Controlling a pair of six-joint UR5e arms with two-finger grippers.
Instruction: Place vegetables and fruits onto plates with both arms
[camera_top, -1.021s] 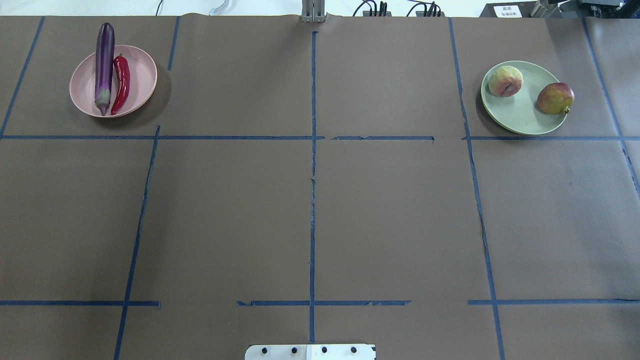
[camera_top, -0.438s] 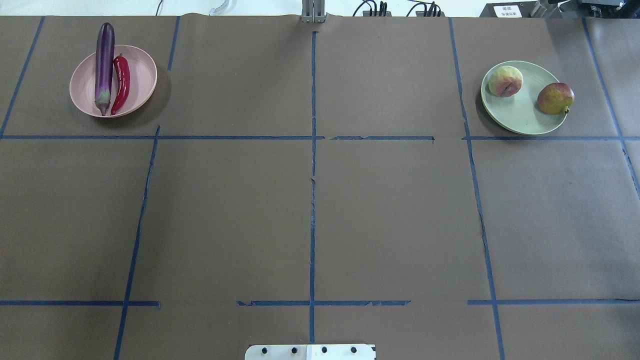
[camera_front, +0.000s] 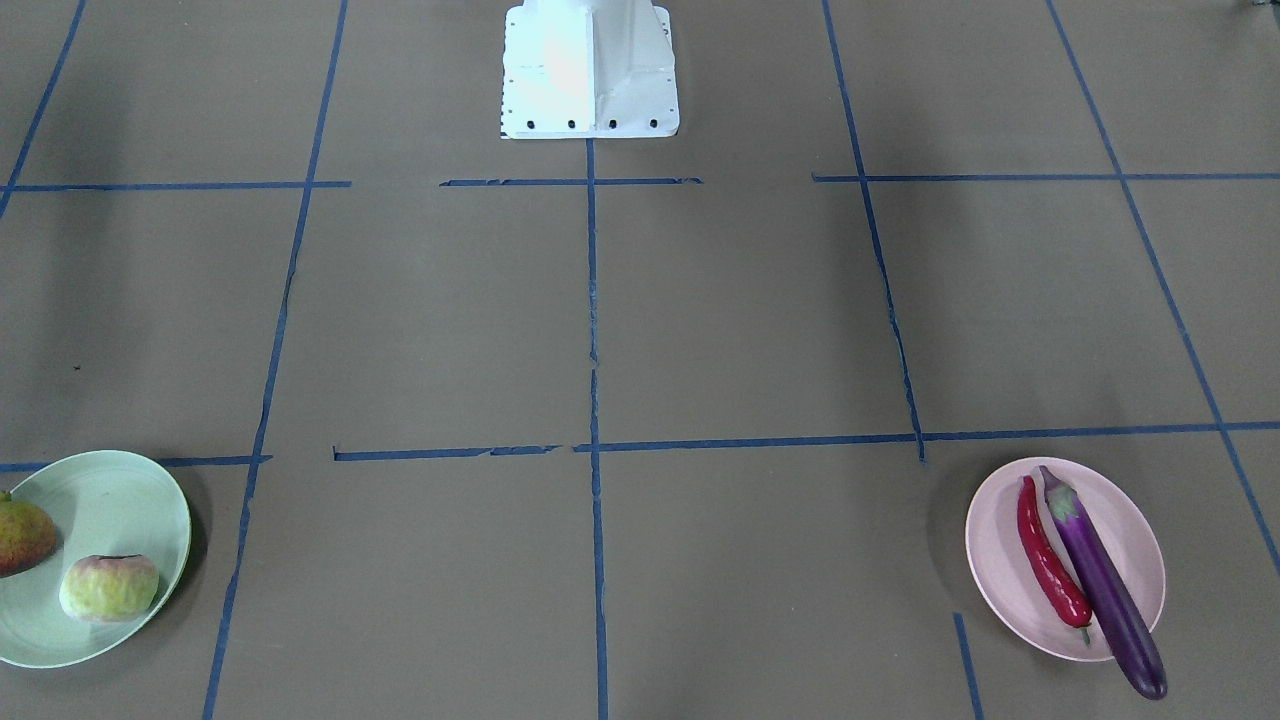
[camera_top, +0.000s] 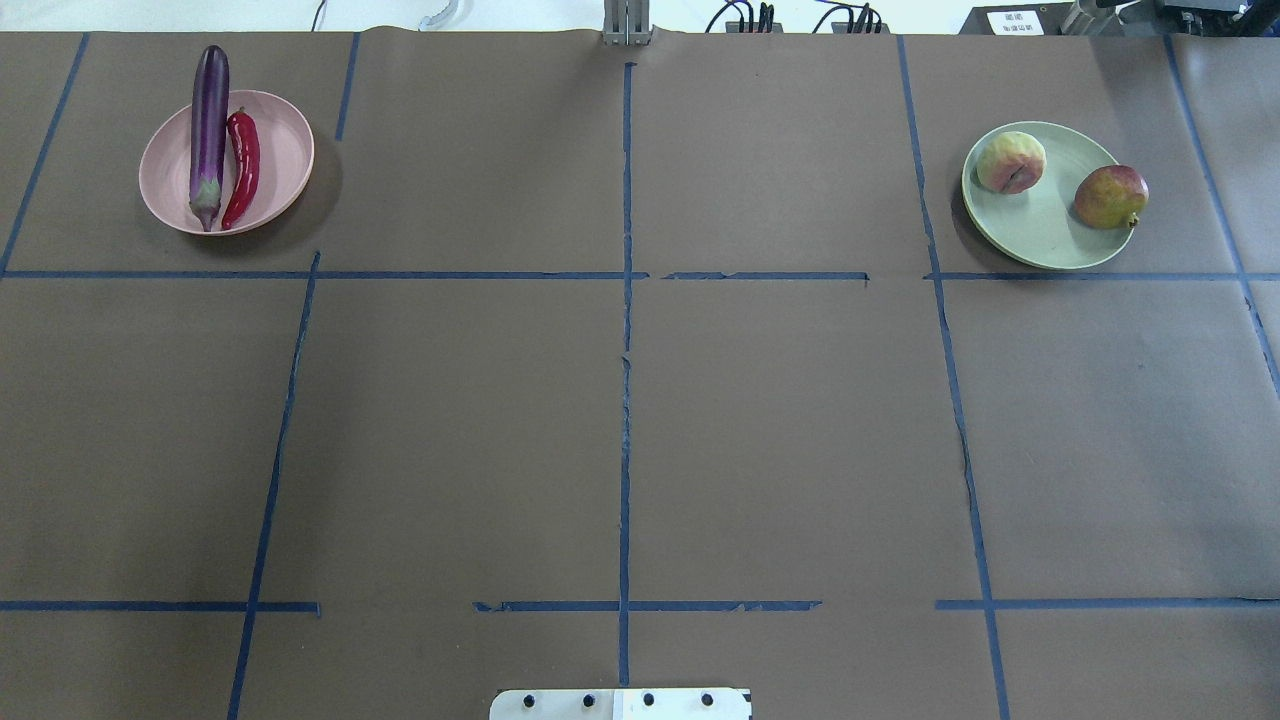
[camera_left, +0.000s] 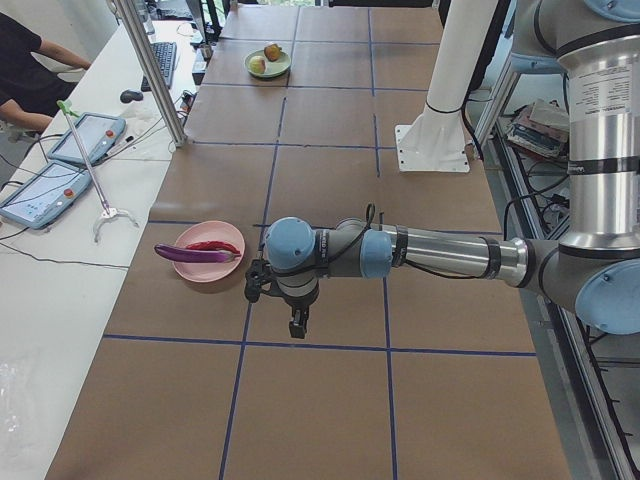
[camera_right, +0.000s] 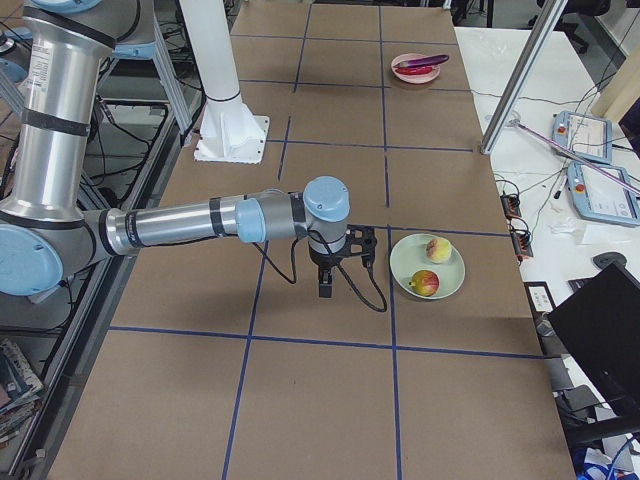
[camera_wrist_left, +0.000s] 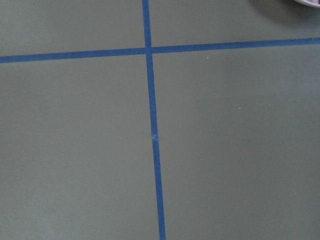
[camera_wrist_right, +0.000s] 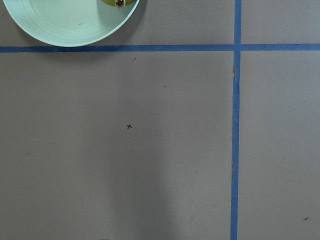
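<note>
The purple eggplant (camera_top: 209, 130) and the red chili (camera_top: 243, 165) lie side by side on the pink plate (camera_top: 280, 150) at the far left; the eggplant's tip overhangs the rim. The peach (camera_top: 1011, 162) and the pomegranate-like fruit (camera_top: 1110, 197) sit on the mint plate (camera_top: 1045, 235) at the far right. My left gripper (camera_left: 298, 325) hangs over bare table near the pink plate (camera_left: 210, 268). My right gripper (camera_right: 326, 283) hangs just beside the mint plate (camera_right: 410, 265). Both show only in the side views, and they are open.
Brown paper with blue tape lines covers the table (camera_top: 620, 400). The white base block (camera_front: 590, 70) stands at the robot's edge. Tablets (camera_left: 60, 170) and a metal post (camera_left: 150, 70) stand on the side bench, where a person sits.
</note>
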